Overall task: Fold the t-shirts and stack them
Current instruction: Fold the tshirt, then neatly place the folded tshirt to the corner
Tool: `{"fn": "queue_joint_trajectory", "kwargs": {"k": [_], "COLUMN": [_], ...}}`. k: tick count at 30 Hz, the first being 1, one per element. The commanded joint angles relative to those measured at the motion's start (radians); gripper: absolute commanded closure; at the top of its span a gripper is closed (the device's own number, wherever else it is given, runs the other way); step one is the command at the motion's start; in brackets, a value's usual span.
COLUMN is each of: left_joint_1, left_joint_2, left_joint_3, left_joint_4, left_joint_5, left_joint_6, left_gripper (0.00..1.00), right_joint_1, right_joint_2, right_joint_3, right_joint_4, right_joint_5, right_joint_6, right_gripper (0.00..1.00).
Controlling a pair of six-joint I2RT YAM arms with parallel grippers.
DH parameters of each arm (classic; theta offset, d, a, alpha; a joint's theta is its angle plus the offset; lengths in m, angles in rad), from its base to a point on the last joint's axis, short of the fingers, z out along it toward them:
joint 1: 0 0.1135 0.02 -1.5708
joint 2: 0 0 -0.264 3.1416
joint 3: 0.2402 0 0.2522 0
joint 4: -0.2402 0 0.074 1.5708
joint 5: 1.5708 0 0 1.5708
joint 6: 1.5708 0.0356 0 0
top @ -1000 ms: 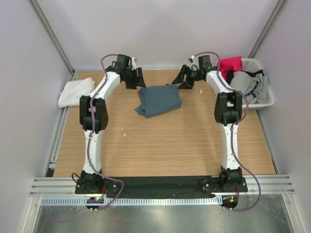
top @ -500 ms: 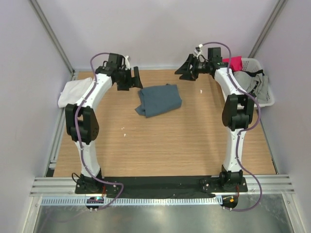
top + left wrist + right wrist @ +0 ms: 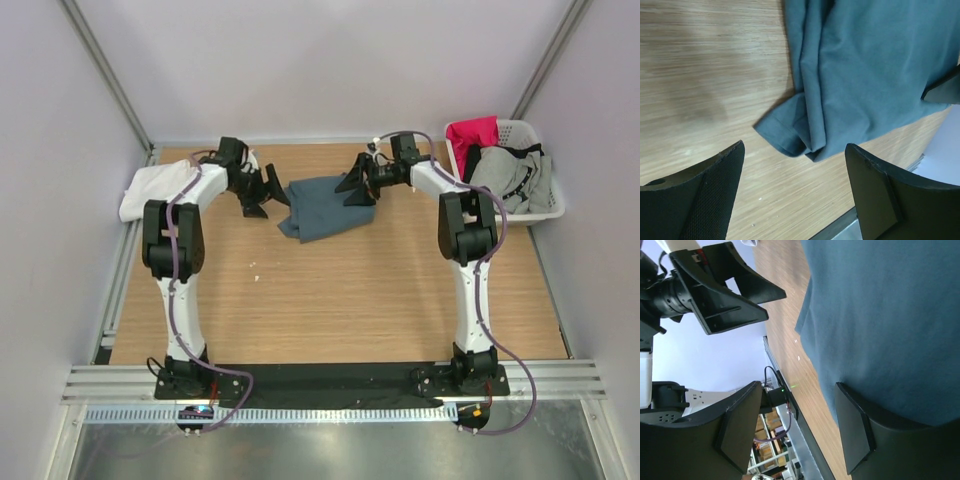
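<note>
**Top external view.** The slate-blue t-shirt (image 3: 325,205) lies folded into a rough rectangle on the far middle of the wooden table (image 3: 350,300). The white t-shirt (image 3: 155,190) lies folded at the table's far left edge. The left gripper (image 3: 265,193) hangs just beside the blue shirt's left edge, with its jaws spread wide and nothing in them. The right gripper (image 3: 357,188) sits over the shirt's far right corner, its jaws also parted. A white basket (image 3: 545,210) stands at the far right and holds a red garment (image 3: 472,132) and a grey garment (image 3: 510,175).

**Left wrist view.** The left gripper (image 3: 795,185) shows both dark fingers (image 3: 695,200) well apart, with only bare table (image 3: 700,60) between them. Beyond the tips lies the slate-blue t-shirt (image 3: 865,65), its hemmed corner turned toward the jaws and its layered folds running along the left side. The tip of one of the right gripper's fingers (image 3: 945,90) shows at the frame's right edge.

**Right wrist view.** The right gripper (image 3: 797,427) is open and holds nothing. One of its fingers (image 3: 855,425) stands in front of the slate-blue t-shirt (image 3: 890,315), and the other stands off the shirt's edge; whether either finger touches the cloth cannot be told. A strip of table (image 3: 785,325) separates the shirt from the left gripper (image 3: 720,290), which faces it with splayed jaws.
</note>
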Motion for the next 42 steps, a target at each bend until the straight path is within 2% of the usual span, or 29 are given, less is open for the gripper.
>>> {"fn": "queue_joint_trajectory", "kwargs": {"k": [1, 13, 22, 25, 27, 28, 30, 31, 34, 37, 41, 42], "left_joint_1": [0.007, -0.013, -0.068, -0.073, -0.074, -0.074, -0.077, -0.079, -0.076, -0.068, -0.031, -0.018], "left_joint_2": [0.058, 0.198, 0.246, 0.258, 0.264, 0.267, 0.267, 0.263, 0.237, 0.169, 0.073, 0.056], "left_joint_3": [0.025, 0.058, 0.035, 0.035, 0.04, 0.04, 0.041, 0.041, 0.043, 0.051, 0.11, 0.117], "left_joint_4": [0.052, 0.15, 0.213, 0.229, 0.242, 0.247, 0.261, 0.262, 0.256, 0.195, -0.012, -0.04], "left_joint_5": [0.079, 0.165, 0.247, 0.267, 0.278, 0.281, 0.294, 0.298, 0.295, 0.266, 0.194, 0.183], "left_joint_6": [-0.052, -0.159, -0.239, -0.248, -0.259, -0.261, -0.261, -0.261, -0.229, -0.138, 0.058, 0.089], "left_gripper": [0.18, 0.2, 0.28, 0.36, 0.46, 0.56, 0.69, 0.84, 1.0, 1.0, 1.0, 1.0], "right_joint_1": [-0.012, -0.02, -0.021, -0.023, -0.023, -0.023, -0.023, -0.023, -0.026, -0.043, -0.081, -0.089], "right_joint_2": [0.024, 0.103, 0.143, 0.146, 0.15, 0.151, 0.153, 0.153, 0.14, 0.11, 0.012, -0.002], "right_joint_3": [0.021, 0.012, 0.018, 0.024, 0.027, 0.026, 0.029, 0.029, 0.055, 0.104, 0.222, 0.266], "right_joint_4": [0.031, -0.029, -0.027, -0.016, -0.018, -0.016, -0.013, -0.012, -0.013, -0.048, -0.202, -0.234], "right_joint_5": [-0.012, 0.036, 0.046, 0.046, 0.046, 0.046, 0.051, 0.051, 0.051, 0.074, 0.19, 0.218], "right_joint_6": [0.023, -0.028, -0.023, -0.017, -0.019, -0.019, -0.019, -0.019, -0.022, -0.069, -0.273, -0.38], "right_gripper": [0.34, 0.34, 0.34, 0.34, 0.34, 0.34, 0.34, 0.34, 0.34, 0.34, 0.33, 0.33]}}
